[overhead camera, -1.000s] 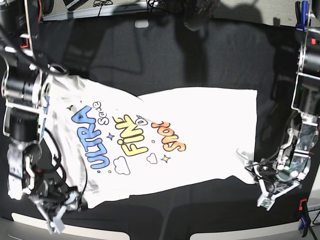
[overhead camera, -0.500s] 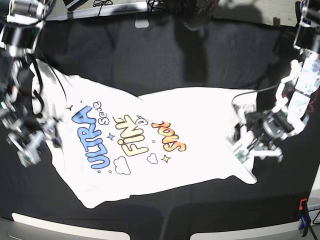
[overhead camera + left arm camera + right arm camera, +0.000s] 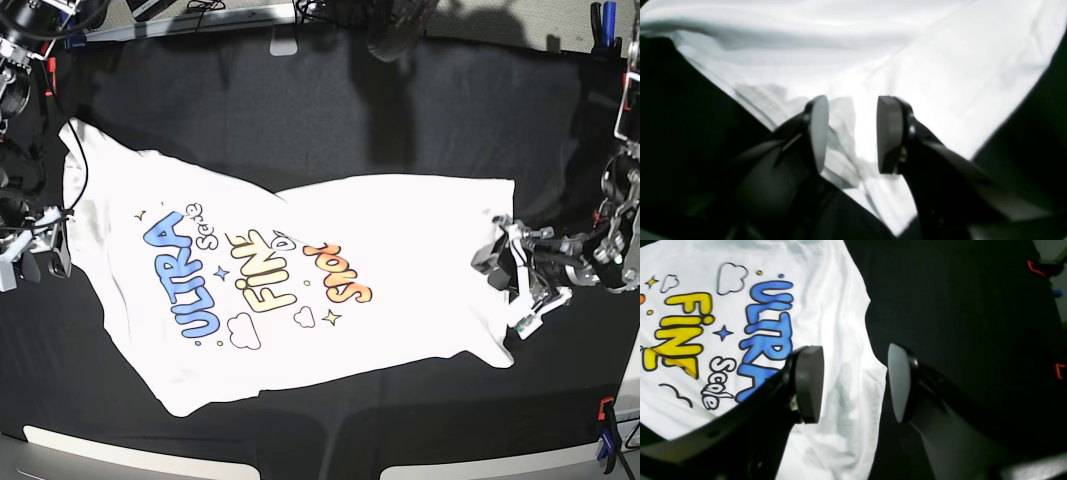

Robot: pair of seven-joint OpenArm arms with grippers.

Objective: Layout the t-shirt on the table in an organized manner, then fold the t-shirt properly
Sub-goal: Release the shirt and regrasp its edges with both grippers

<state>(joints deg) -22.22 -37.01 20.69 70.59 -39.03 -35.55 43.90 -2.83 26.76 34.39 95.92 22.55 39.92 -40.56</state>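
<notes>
Black-draped table [image 3: 330, 110] holds the t-shirt [image 3: 400, 260] print-up, skewed toward eight o'clock, seemingly unfolded. Left gripper [image 3: 512, 285] at three o'clock and right gripper [image 3: 35, 258] at nine o'clock: jaws apart, empty.

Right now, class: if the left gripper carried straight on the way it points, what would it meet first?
Most likely the t-shirt: white cloth fills the view ahead of the left gripper, whose fingers stand apart with nothing between them. How far off the cloth lies is unclear.
</notes>
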